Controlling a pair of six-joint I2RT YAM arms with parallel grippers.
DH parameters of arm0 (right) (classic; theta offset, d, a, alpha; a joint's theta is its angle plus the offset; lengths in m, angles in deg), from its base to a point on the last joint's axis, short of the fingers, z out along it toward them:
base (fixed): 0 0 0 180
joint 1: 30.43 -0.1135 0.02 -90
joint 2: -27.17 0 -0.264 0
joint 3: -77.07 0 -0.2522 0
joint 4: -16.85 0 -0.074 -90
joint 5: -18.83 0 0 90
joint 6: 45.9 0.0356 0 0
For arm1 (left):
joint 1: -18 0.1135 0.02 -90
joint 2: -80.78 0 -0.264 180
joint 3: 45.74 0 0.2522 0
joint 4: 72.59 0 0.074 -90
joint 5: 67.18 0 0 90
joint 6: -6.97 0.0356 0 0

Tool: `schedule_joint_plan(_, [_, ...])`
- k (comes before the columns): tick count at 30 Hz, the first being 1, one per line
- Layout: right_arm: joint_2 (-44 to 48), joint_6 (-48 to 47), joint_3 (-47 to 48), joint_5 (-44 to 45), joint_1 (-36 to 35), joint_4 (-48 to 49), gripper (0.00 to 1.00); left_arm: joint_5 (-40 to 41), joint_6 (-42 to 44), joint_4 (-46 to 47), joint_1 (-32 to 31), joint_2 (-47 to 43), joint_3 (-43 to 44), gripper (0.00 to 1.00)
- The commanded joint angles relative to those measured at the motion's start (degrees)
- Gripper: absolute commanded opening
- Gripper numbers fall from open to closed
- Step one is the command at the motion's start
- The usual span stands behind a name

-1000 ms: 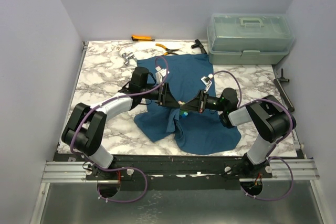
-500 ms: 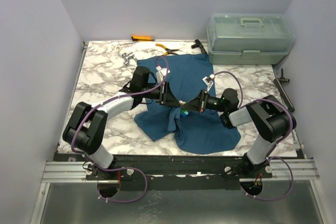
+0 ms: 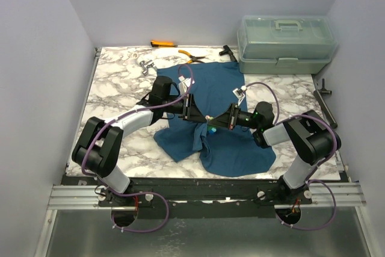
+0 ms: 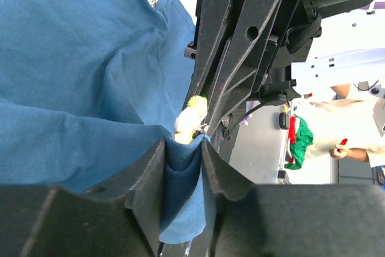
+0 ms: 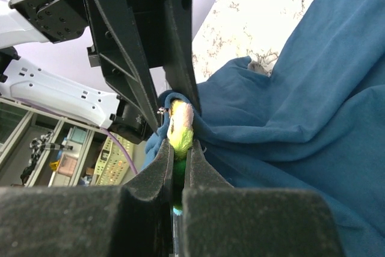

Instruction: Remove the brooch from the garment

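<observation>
Teal-blue garment (image 3: 231, 148) lies crumpled on marble table (image 3: 114, 82), approx ctr, spreading from mid-table toward near edge. Both arms reach in low & meet tip to tip over its middle.

Brooch (image 5: 179, 126) sits on a raised fold of the cloth at table ctr, right btw the two grippers. Yellow & pink beads show, plus a green bit lower down btw the fingers. Tiny metal piece beside it, can't tell what.

Right gripper (image 5: 178, 148): jaws nearly together, clamped on the brooch w/ beads squeezed at the tips.

Left gripper (image 4: 182, 148): jaws narrow, pinching a fold of garment. Cloth fills the gap & touches both fingers. Brooch is just beyond its tips, touching that same fold.

Other stuff:
- lidded plastic box (image 3: 286, 43) at far right corner
- black tool (image 3: 227, 52) just left of the box
- orange-handled pliers (image 3: 194, 58) near far edge, just off garment's far hem
- orange-handled tool (image 3: 162, 44) along far edge, left of pliers
- metal bits (image 3: 144, 66) toward far left corner, apart from the cloth
- black bar (image 3: 325, 97) by right edge
</observation>
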Motion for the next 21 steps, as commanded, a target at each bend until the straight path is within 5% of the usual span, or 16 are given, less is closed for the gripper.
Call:
schedule_joint_plan(1, [1.7, -2.0, -0.3, 1.1, 0.3, 1.3, 0.01, 1.0, 0.9, -1.7, -0.1, 0.3, 1.4, 0.37])
schedule_joint_plan(6, [1.3, -2.2, -0.3, 1.0, 0.5, 1.3, 0.01, -1.4, 0.3, -0.9, 0.6, -0.3, 2.3, 0.56])
schedule_joint_plan(9, [1.1, -2.2, -0.2, 1.0, 0.5, 1.3, 0.0, -0.3, -0.3, -0.9, 0.8, -0.5, 3.0, 0.59])
schedule_joint_plan(21, [1.1, -1.3, 0.0, 2.1, 0.5, 0.3, 0.0, 4.4, 0.5, -1.0, 0.6, 0.7, 3.2, 0.43])
